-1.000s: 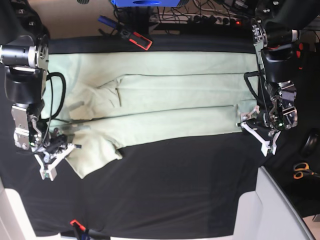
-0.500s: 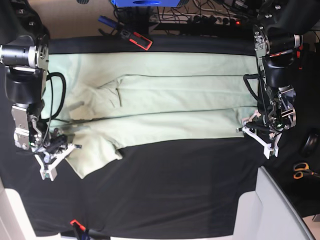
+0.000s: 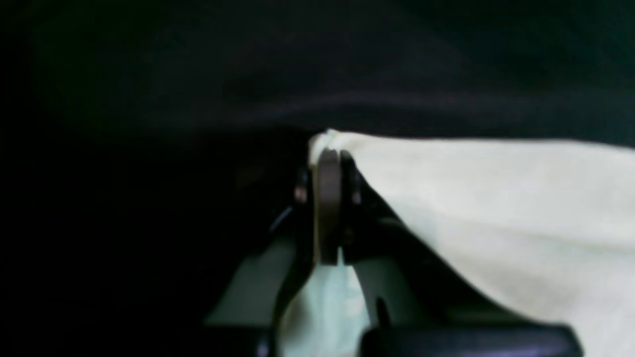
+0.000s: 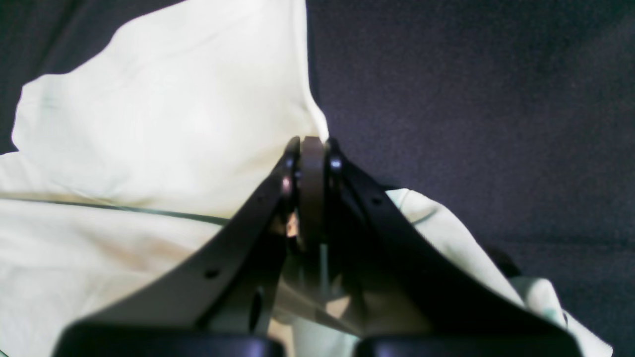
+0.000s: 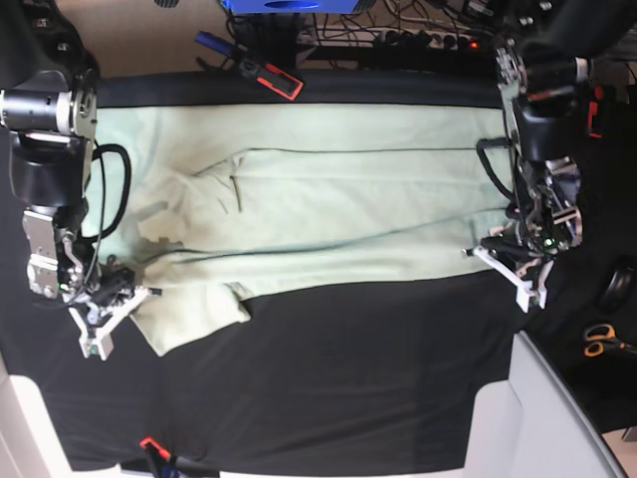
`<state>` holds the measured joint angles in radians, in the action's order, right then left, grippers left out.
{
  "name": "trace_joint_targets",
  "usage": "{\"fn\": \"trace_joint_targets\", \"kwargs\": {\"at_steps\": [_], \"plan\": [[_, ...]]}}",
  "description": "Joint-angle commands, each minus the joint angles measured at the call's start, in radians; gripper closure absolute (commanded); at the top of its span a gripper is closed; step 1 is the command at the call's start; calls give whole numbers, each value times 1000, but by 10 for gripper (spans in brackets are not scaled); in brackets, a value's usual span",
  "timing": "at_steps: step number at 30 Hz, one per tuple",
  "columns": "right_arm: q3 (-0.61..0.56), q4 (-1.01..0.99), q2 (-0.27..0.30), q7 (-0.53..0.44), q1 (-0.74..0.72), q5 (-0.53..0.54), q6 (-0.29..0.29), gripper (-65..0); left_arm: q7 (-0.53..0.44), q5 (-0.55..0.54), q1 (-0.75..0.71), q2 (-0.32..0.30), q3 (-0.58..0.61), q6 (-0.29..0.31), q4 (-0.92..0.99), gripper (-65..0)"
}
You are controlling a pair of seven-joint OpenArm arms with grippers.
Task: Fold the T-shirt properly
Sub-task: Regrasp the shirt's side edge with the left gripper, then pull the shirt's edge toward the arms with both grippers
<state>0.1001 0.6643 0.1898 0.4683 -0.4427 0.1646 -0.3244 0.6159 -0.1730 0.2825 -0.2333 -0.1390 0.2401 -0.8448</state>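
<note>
Mint-green cloth pinched in both. Left gripper (image 3: 327, 198) clamped on a hem corner of the large pale mint-green cotton T-shirt (image 5: 328, 199); right gripper (image 4: 308, 188) clamped on its sleeve-side edge. Shirt lies spread lengthwise across the black cloth-covered table (image 5: 348, 378). Step: near long edge grasped. Next likely needs both lifting together, carrying that edge over evenly.

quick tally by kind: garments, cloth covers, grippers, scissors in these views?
Garments: 1, the T-shirt
Cloth covers: 1, the black table covering
Grippers: 2, the left gripper and the right gripper, each shut on a T-shirt edge
Scissors: 1, the orange-handled scissors off the covering's edge
Total: 5
</note>
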Motion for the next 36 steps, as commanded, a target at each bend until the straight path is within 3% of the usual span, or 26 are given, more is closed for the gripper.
{"fn": "trace_joint_targets", "kwargs": {"at_steps": [1, 6, 26, 31, 36], "plan": [[5, 21, 10, -23, -31, 10, -8, 0, 48, -1, -2, -7, 2, 14, -41, 0], [5, 25, 10, -24, -31, 11, -8, 0, 129, -3, -36, -5, 2, 14, -176, 0], [10, 371, 17, 39, 80, 11, 0, 0, 161, 0, -55, -7, 2, 14, -431, 0], [83, 397, 15, 40, 80, 11, -2, 0, 163, 2, -50, -7, 2, 14, -428, 0], [111, 469, 18, 102, 92, 11, -8, 0, 161, -1, -48, -15, 2, 14, -431, 0]]}}
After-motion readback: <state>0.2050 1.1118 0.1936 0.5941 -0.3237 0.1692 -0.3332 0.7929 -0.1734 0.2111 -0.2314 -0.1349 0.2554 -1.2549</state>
